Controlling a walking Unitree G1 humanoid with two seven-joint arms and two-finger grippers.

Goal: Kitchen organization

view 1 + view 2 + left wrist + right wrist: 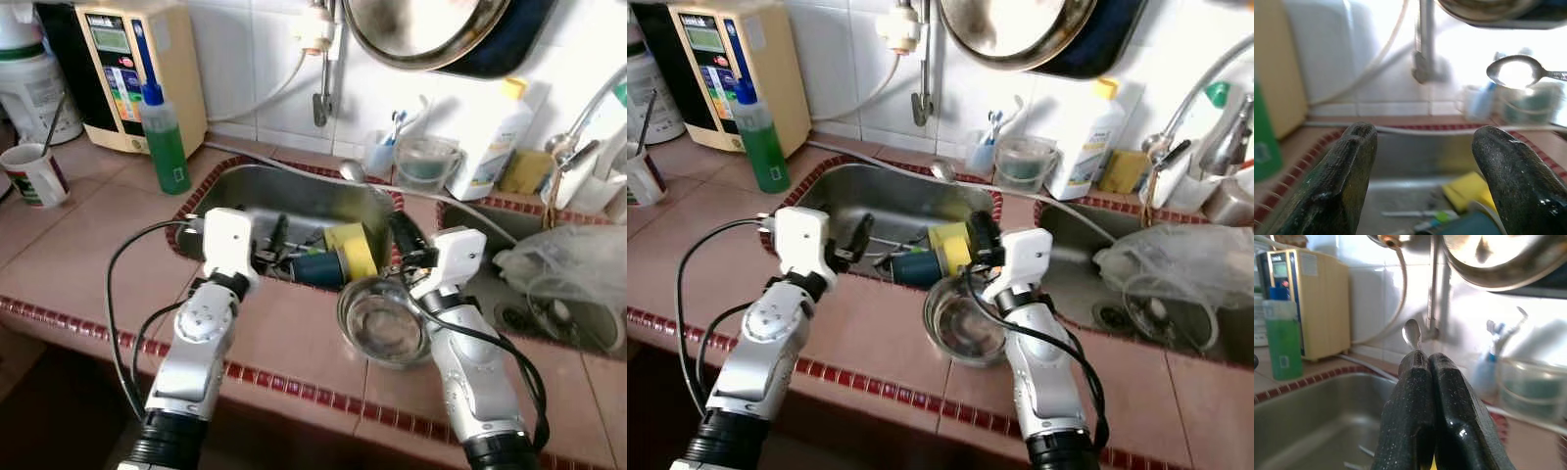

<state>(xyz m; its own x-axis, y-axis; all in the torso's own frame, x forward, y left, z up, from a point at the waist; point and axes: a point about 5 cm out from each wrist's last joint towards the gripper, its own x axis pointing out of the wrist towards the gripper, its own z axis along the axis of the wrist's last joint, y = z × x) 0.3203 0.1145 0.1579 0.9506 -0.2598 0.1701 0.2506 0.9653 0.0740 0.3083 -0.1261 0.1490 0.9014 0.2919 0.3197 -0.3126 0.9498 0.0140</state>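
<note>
Spoon (1411,334) is gripped by its handle in the right pincer (1426,363), whose two black fingers are pressed together around it, so that the bowl of the spoon stands up just past the fingertips. In the head views the same spoon (353,170) is seen lifted above the back rim of the sink (245,186), ahead of the right pincer (402,232), which is held over the sink's right edge. Just below and behind that pincer, on the tiled counter (88,255), a small metal bowl (382,323) is set beside the right arm.

The left pincer (1425,161) is held released, its fingers (1344,171) spread wide apart with nothing between them, and is pointed level over the sink from its near left rim (277,235). Below and ahead of it, in the basin, a yellow sponge (351,250) and a dark blue cup (318,269) are lying together, between the two pincers, with thin utensils beside them that cannot be made out clearly.

Further to the left of the left pincer a green soap bottle (163,137) is stood on the counter, with a beige appliance (137,69) behind it. Beyond the right pincer, a second basin (509,294) is seen with a crumpled plastic bag (558,259) in it.
</note>
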